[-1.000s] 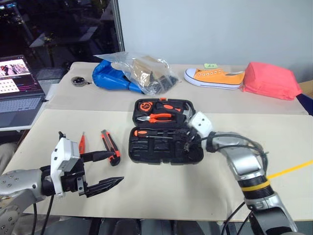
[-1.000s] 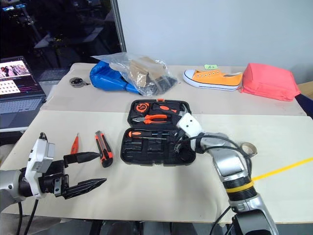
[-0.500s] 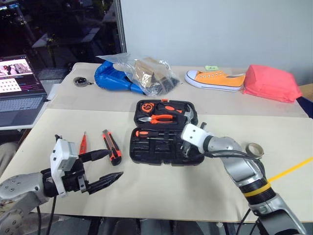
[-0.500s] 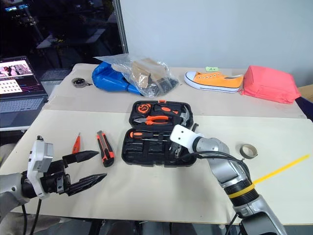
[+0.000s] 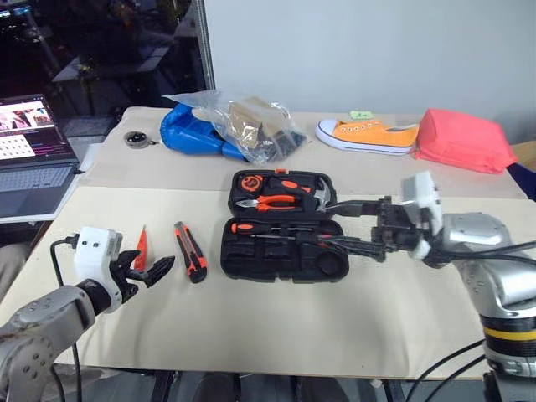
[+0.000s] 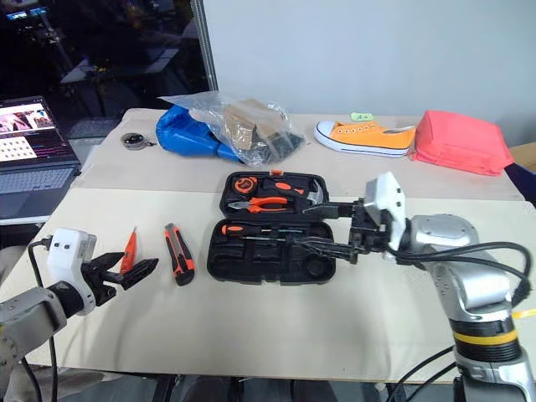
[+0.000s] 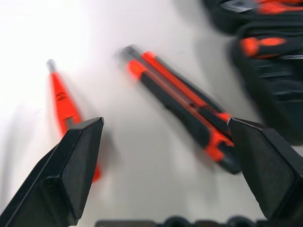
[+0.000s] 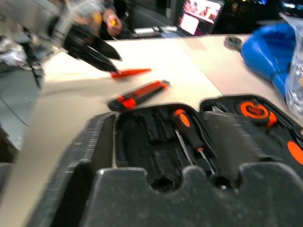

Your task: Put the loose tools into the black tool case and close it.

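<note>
The black tool case (image 5: 251, 261) lies open mid-table, with an orange-and-black screwdriver (image 5: 264, 227) in its near half. My right gripper (image 5: 323, 224) hovers open over the case's right side, pointing left and holding nothing. A slim orange screwdriver (image 5: 141, 244) and an orange-and-black utility knife (image 5: 189, 250) lie on the table left of the case. My left gripper (image 5: 153, 259) is open just short of the slim screwdriver (image 7: 61, 101), with one of its fingers (image 7: 71, 165) by its near end and the knife (image 7: 182, 104) ahead towards the other.
Orange-handled pliers (image 5: 272, 201), a hammer and a tape measure sit in the case's far half. A laptop (image 5: 29, 159) stands at the left edge. At the back lie a blue bag (image 5: 193, 132), a clear plastic bag, an orange shoe (image 5: 368, 134) and a pink pouch (image 5: 465, 138).
My right gripper has lifted off the case's right front corner, turned to point left and opened. My left gripper has moved forward and dipped towards the slim screwdriver.
</note>
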